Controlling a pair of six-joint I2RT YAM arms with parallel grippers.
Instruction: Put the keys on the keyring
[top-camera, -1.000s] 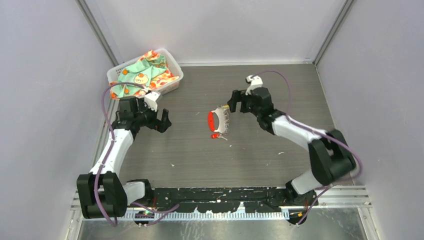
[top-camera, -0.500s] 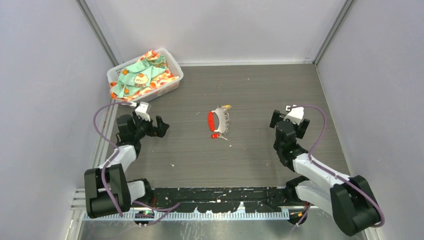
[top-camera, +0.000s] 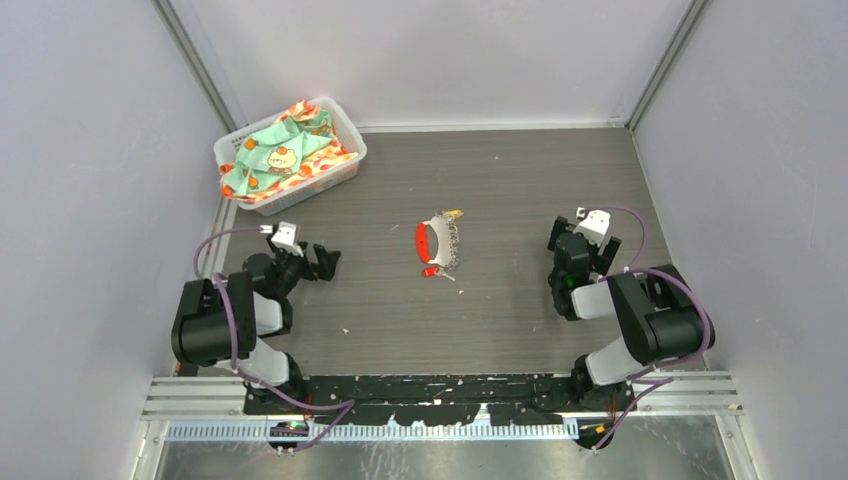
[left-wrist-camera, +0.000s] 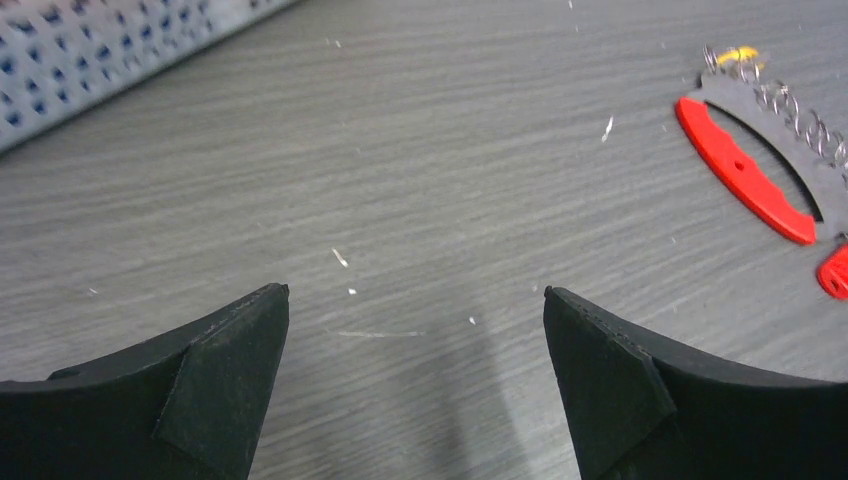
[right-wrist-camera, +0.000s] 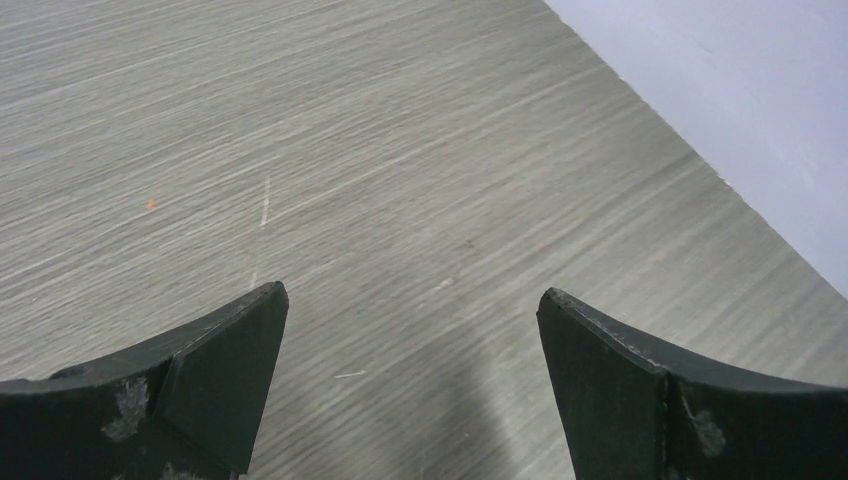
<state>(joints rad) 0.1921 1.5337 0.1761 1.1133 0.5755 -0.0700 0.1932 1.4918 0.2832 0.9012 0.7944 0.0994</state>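
**Keyring lies mid-frame, both grippers empty**

The keyring (top-camera: 437, 240) lies at the centre of the top view on the grey table (top-camera: 520, 180), its red crescent to the left and its silvery chain to the right. A red-headed key (top-camera: 429, 271) sits at its lower end and a yellow-headed key (top-camera: 455, 213) at its upper end. The left gripper (top-camera: 322, 262) at centre left and the right gripper (top-camera: 582, 240) at centre right are both well apart from it, jaws spread wide and holding nothing. A white basket (top-camera: 340, 170) of patterned cloth (top-camera: 285, 150) stands at upper left.

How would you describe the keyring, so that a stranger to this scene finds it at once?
On the dark grey wood-grain table, look near the middle, away from the white plastic basket at the far left corner. The keyring is a loop, bright red curved strip on one side, silvery beaded metal on the other. The tiny red-headed key at its near end forms no loop.
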